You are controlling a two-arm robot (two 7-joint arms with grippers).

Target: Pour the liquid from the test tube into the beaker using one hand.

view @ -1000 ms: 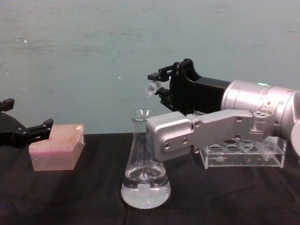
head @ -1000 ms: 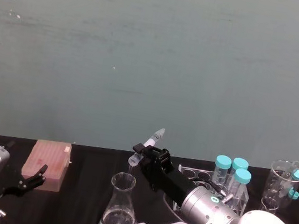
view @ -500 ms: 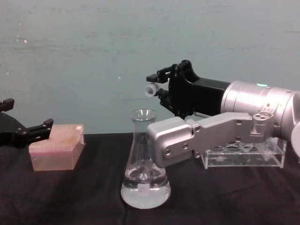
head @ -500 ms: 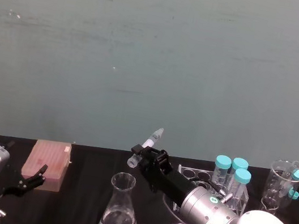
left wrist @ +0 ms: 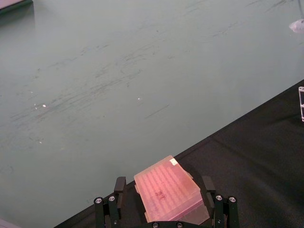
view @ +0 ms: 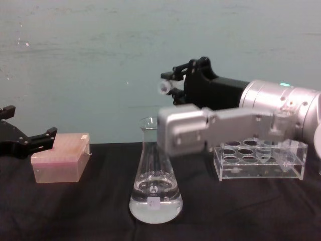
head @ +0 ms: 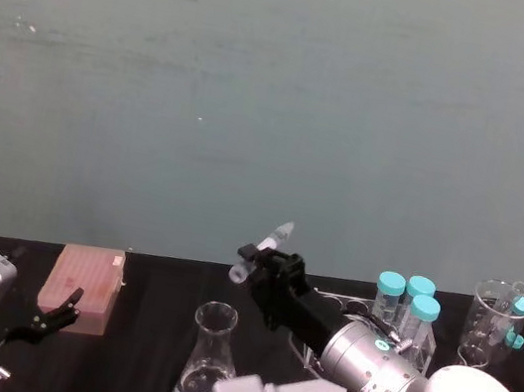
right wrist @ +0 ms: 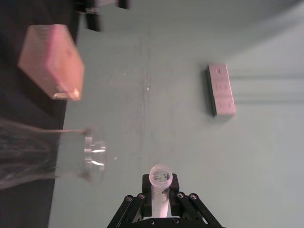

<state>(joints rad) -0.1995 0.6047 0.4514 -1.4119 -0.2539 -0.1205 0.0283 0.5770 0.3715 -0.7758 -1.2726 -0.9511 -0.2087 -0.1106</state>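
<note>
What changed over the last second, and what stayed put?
The right pincer, shut on the test tube, rose slightly and eased toward the robot's right, lifting the tube's mouth away from the beaker. Beaker, pink box and parked left pincer unchanged.

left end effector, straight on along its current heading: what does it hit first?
Likely the pink box: it sits dead ahead of the left end effector, in line with the gap between its open fingers. Distance unclear.
</note>
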